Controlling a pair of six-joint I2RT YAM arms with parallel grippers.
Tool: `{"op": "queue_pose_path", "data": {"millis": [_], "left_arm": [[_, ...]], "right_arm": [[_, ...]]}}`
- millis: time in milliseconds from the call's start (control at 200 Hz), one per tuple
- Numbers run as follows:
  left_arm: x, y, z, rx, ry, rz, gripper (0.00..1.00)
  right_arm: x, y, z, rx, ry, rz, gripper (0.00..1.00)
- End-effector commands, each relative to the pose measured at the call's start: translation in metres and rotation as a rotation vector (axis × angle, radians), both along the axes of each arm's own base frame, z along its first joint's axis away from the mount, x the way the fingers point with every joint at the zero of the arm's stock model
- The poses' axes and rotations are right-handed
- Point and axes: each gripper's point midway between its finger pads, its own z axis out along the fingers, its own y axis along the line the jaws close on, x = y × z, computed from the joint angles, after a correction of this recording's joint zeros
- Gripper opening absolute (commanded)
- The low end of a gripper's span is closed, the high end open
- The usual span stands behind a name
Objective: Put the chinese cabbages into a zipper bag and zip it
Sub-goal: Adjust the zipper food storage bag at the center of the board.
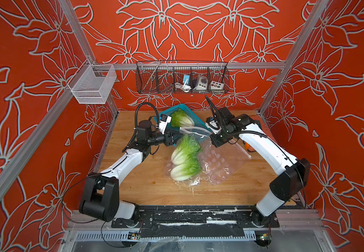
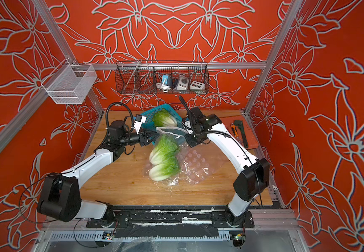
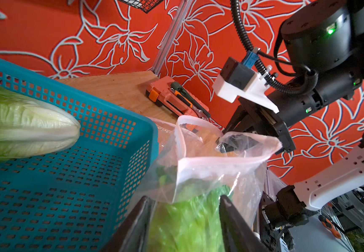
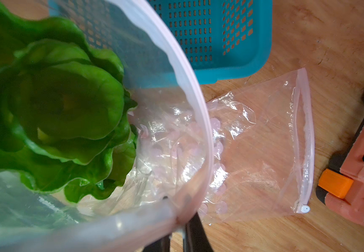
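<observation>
Left wrist | left fingers [image 3: 137, 222] part-open beside mouth of clear pink-rimmed zipper bag with green-leaved chinese cabbage [image 3: 187, 222] inside, grip unclear | right fingers [image 4: 193, 231] pinch its rim | judgement: release only once seated deep, mouth held wide.

A: What's lying on the wooden bench [image 1: 143, 192]?
B: A teal basket [image 3: 67, 185] at the back; a zipper bag [image 1: 168, 170] holding two chinese cabbages [image 1: 186, 160]; an empty bag [image 4: 264, 141] flat beside it; an orange tool case [image 2: 252, 139], back right.

cabbages [image 1: 186, 150]: showed white bases, green tops
basket [image 3: 111, 122]: looked teal, hole-gridded
zipper bag [image 3: 220, 168]: clear, pinkish rim, perhaps pale dots
walls [image 1: 198, 32]: red, pale flower outlines
</observation>
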Motion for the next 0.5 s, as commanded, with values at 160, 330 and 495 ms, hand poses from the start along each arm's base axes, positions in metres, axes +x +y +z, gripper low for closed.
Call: {"op": "queue_pose_path", "data": {"millis": [160,330,495], "left_arm": [[0.0,-0.014,0.021,-0.043,-0.081,-0.102,0.37],[0.007,-0.016,0.023,-0.039,-0.084,-0.104,0.28],[0.017,-0.016,0.017,-0.018,-0.065,-0.094,0.31]], "right_arm": [[0.008,0.007,0.008,0.041,-0.016,0.012,0.0],[0.01,0.009,0.011,0.06,-0.022,0.014,0.0],[0.009,0.009,0.013,0.068,-0.023,0.013,0.0]]}}
